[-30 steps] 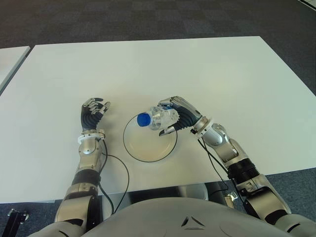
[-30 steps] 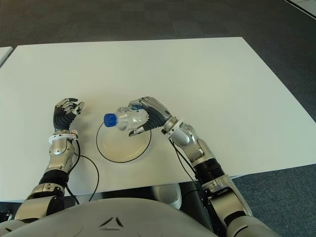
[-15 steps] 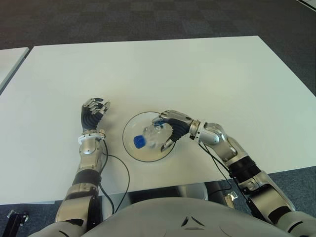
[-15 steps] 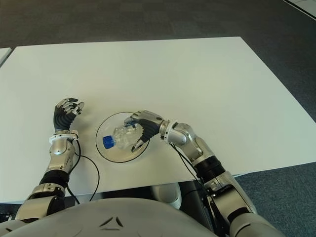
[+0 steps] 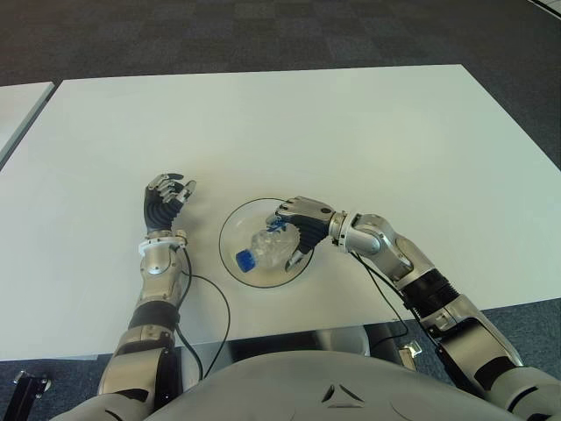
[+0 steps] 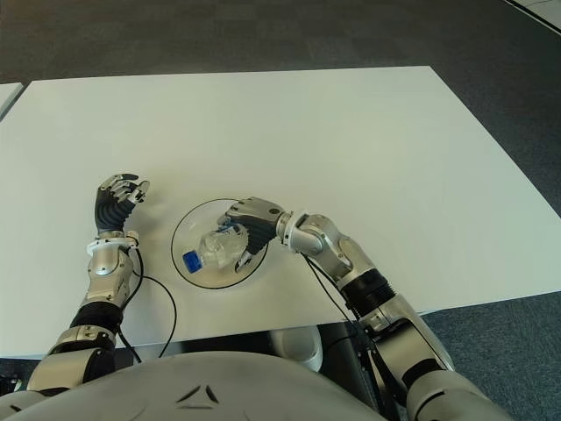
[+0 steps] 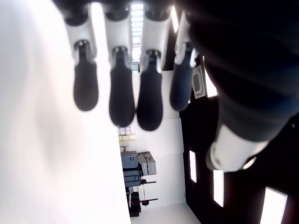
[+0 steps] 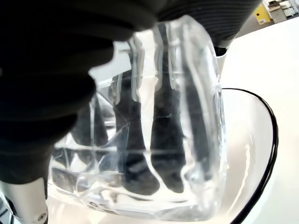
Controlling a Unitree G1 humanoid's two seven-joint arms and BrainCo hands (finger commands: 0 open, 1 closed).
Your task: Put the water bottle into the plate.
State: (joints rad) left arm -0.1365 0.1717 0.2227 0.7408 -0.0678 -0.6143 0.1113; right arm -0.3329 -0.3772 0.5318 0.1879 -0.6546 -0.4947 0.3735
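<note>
A clear water bottle [image 5: 267, 248] with a blue cap [image 5: 244, 260] lies on its side inside the white plate [image 5: 237, 237] with a dark rim. My right hand [image 5: 296, 230] is curled around the bottle's body from the right. In the right wrist view its dark fingers [image 8: 163, 135] show through the clear plastic of the bottle [image 8: 196, 93], and the plate's rim [image 8: 271, 144] curves beneath. My left hand [image 5: 165, 200] stays idle to the left of the plate, its fingers [image 7: 121, 88] relaxed and holding nothing.
The white table [image 5: 351, 132] stretches far behind and to both sides of the plate. Its front edge [image 5: 289, 333] runs close below the plate. A second white table's corner [image 5: 17, 105] shows at far left. Dark carpet [image 5: 263, 35] lies beyond.
My right hand has lowered the bottle from above the plate's far rim down into the plate, tipping the cap end toward me. The left hand has not moved.
</note>
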